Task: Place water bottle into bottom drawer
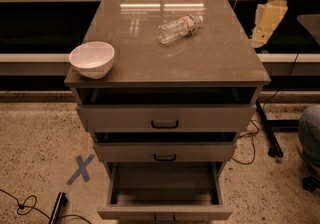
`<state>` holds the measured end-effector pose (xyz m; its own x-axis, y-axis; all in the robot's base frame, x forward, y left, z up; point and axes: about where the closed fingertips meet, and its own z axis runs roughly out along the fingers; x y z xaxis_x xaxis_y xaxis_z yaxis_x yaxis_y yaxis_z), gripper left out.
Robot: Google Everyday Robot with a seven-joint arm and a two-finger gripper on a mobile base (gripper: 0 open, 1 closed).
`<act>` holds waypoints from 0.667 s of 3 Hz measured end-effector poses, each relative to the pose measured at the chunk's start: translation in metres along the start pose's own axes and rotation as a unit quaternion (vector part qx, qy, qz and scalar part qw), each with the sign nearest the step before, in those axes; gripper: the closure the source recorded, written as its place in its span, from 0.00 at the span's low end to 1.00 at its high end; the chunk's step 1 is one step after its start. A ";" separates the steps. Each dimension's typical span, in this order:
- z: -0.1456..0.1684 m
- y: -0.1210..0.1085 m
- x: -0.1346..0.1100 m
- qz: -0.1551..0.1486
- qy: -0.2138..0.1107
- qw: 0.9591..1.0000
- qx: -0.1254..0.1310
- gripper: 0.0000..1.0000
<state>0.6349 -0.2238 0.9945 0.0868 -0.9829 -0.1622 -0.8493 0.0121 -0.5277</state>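
The water bottle [179, 28] is clear and crinkled with a white cap. It lies on its side on the cabinet top [210, 63], toward the back and a little right of centre. The bottom drawer [165, 212] is pulled out and its inside looks empty. The two drawers above it are pulled out only slightly. My gripper [267, 24] hangs from the white arm at the upper right, beyond the cabinet's right edge. It is above the top's level, well to the right of the bottle, and holds nothing.
A white bowl [92, 59] sits on the front left corner of the cabinet top. A blue tape X [80, 169] and cables [30, 205] lie on the floor at the left. A stand leg [267, 133] and a blue object [311, 140] are at the right.
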 end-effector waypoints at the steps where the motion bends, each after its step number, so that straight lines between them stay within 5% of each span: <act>1: -0.001 -0.021 -0.001 -0.042 0.009 0.999 0.007 0.00; 2: 0.003 -0.051 -0.003 -0.103 0.002 0.995 0.015 0.00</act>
<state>0.6799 -0.2211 1.0191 0.2555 -0.9658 -0.0446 -0.7979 -0.1846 -0.5738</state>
